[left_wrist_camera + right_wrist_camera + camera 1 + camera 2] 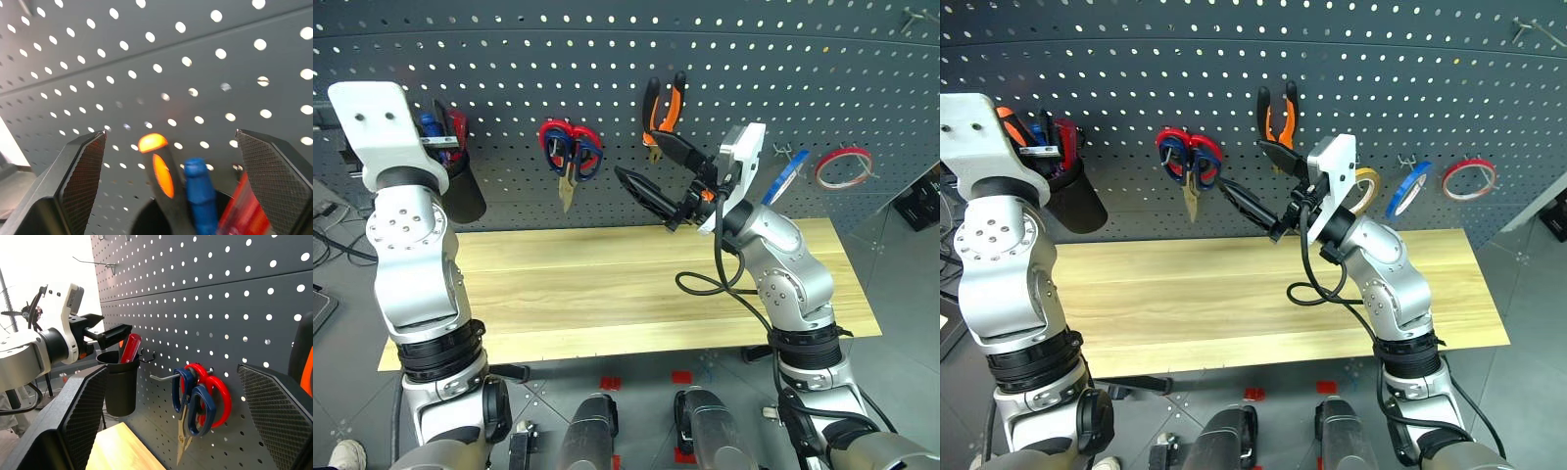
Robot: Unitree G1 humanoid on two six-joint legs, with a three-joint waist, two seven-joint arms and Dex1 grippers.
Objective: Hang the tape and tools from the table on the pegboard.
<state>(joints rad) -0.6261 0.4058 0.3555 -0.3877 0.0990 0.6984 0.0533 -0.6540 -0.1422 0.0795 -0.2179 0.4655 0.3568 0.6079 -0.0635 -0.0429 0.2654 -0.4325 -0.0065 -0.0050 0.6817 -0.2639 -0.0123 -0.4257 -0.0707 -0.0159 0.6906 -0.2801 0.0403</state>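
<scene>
On the pegboard (607, 69), above the far edge of the counter (607, 294), the task items hang in a row. Black cup (1072, 201) at the left end, over the counter's far-left corner: holds a red-handled screwdriver (130, 347), an orange-handled one (159, 166) and a blue-handled one (199, 191). Next along, on one metal hook: dark-blue-handled scissors (191, 409) in front of red-handled scissors (215, 396), blades pointing down. Then pliers (664, 113) with orange-and-black handles, handles up. Toward the right end: yellow tape roll (1367, 186), partly hidden behind the right wrist; blue tape roll (1408, 188); red tape roll (1469, 178), each on its own hook.

Left gripper (171, 147): jaws wide open, nothing between them, poised directly above the cup's mouth and close to the board. Screwdriver handles stand just below the jaws, not touched.

Right gripper (656, 166): jaws wide open, empty, raised over the counter's far edge, pointing at the board between the scissors and the pliers. No contact with either.
</scene>
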